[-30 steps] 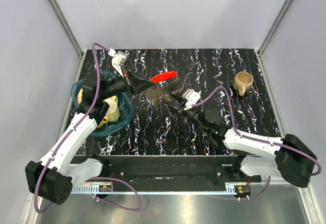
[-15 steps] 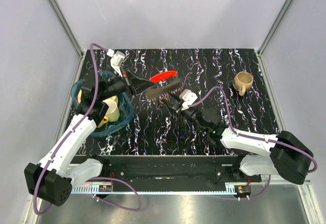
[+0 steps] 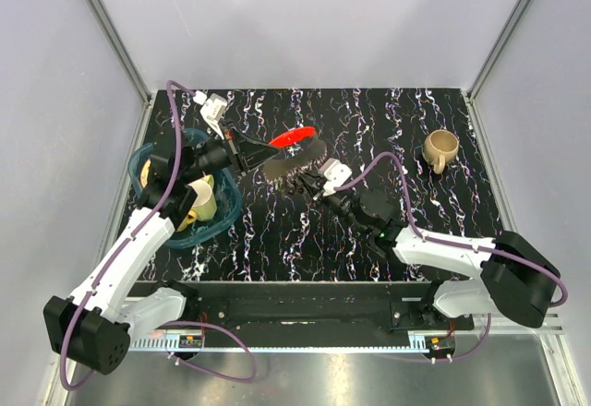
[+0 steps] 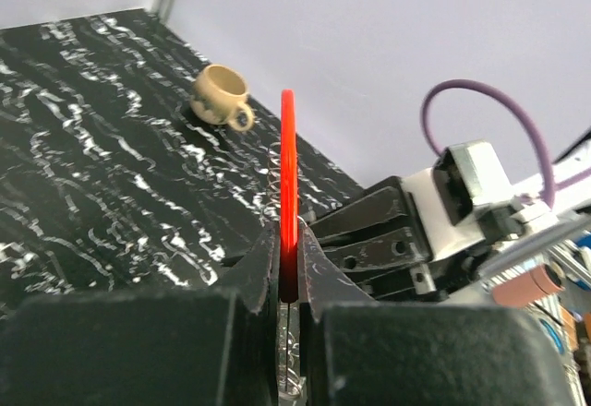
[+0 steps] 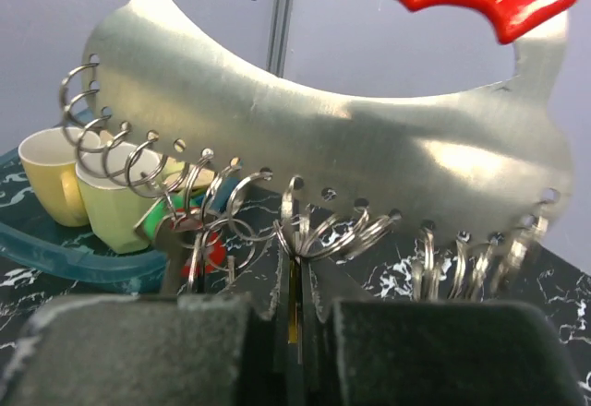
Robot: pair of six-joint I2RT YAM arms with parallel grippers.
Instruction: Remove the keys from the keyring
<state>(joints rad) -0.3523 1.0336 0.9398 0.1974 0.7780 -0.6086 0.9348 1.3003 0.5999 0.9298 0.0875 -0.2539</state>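
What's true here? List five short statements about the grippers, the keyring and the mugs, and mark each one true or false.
1. The left gripper is shut on the keyring's red piece. True.
2. The tan mug sits inside the teal basin. False: it stands on the table at the far right; yellow mugs are in the basin.
3. The right gripper is open and clear of the keyring. False: it pinches a split ring at the lower edge of the metal plate.
4. Many split rings hang along the plate's lower edge. True.
5. The keyring lies flat on the table. False: it is held upright above it.
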